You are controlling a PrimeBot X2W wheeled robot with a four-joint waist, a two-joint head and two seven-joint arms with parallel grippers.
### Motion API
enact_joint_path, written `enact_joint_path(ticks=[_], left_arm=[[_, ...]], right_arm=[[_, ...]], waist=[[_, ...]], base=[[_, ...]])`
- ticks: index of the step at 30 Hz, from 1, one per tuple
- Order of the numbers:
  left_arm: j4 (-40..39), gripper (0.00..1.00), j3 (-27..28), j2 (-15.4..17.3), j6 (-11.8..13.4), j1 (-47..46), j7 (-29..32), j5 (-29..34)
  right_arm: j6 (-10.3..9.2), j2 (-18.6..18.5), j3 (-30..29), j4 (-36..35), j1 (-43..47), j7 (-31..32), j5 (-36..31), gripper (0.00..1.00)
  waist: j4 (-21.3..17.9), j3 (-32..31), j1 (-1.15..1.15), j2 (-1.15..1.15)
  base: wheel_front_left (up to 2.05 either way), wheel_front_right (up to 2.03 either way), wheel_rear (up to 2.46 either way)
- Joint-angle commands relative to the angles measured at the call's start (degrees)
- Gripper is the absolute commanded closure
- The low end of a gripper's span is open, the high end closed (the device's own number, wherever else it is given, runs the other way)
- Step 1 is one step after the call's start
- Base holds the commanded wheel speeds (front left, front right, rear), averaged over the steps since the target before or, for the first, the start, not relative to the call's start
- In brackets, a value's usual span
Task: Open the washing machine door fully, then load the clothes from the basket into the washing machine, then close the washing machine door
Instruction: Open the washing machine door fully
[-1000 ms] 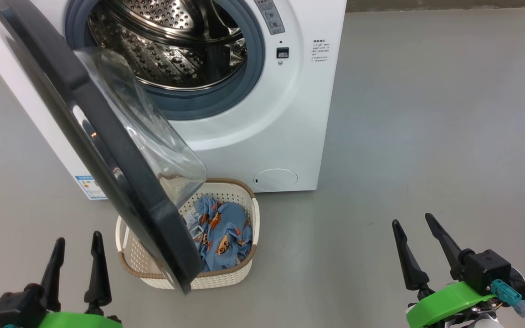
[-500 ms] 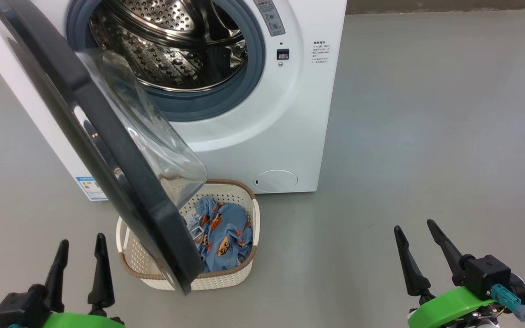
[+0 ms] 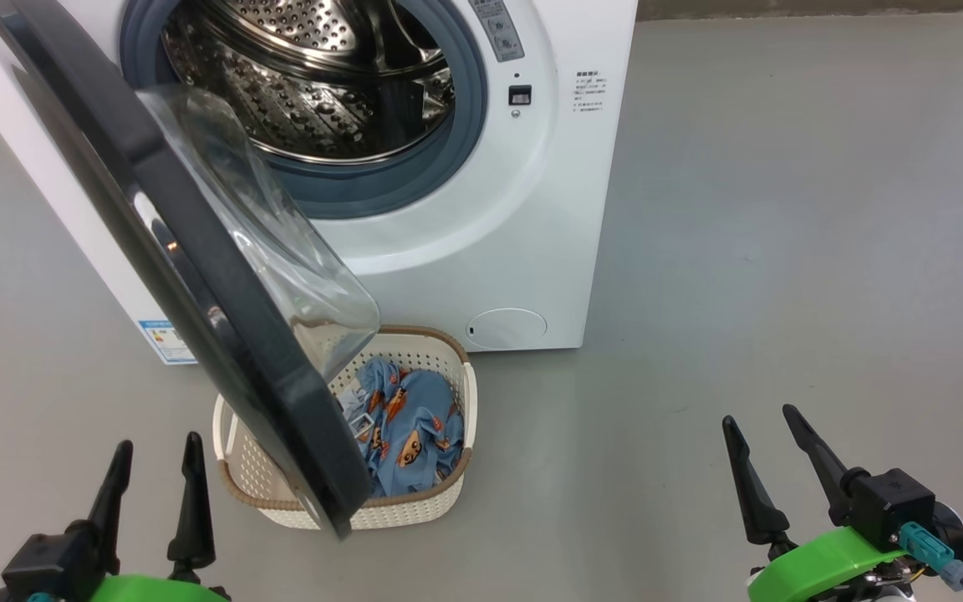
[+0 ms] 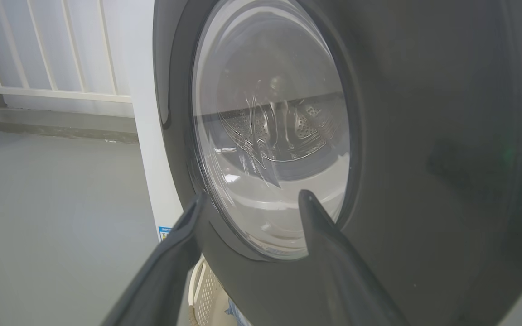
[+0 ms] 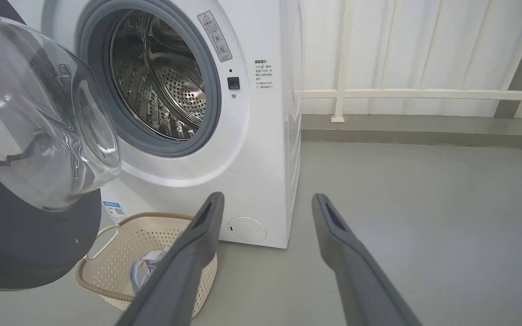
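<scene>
Finds the washing machine door swung out over the left edge of the basket, the clothes inside, bare floor at right, left gripper and right gripper both spread wide, empty.

Glossy black plastic and clear glass are being shown by the washing machine door, perforated shiny steel by the drum, matt perforated plastic by the basket

Grey floor, white panelled wall w/ rail
</scene>
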Motion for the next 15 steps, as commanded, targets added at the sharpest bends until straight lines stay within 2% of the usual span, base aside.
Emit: enact_joint_path(ticks=[1,10,12,15], left_arm=[[-1.0,0.00,1.7,1.0,-0.2,-0.5,-0.3,0.6],[-0.2,0.00,1.1,1.7,-0.2,-0.5,-0.3,2.4],[0.1,1.00,0.9,1.7,-0.2,-0.6,-0.3,2.5],[-2.2,1.00,1.6,1.7,-0.2,-1.3,-0.3,2.2]], right_arm=[[0.09,0.2,1.4,-1.1,-0.8,-0.7,-0.5,0.00],[0.09,0.3,1.4,-0.8,-0.8,-0.7,-0.8,0.00],[0.09,0.3,1.3,-0.8,-0.8,-0.7,-0.9,0.00],[0.09,0.3,1.2,-0.8,-0.7,-0.7,-0.9,0.00]], waist=[[0.0,0.0,0.00,0.00],[-0.1,-0.1,0.00,0.00],[-0.1,0.0,0.00,0.00],[0.0,0.1,0.00,0.00]], base=[[0.00,0.00,0.00],[0.00,0.00,0.00],[0.00,0.00,0.00],[0.00,0.00,0.00]])
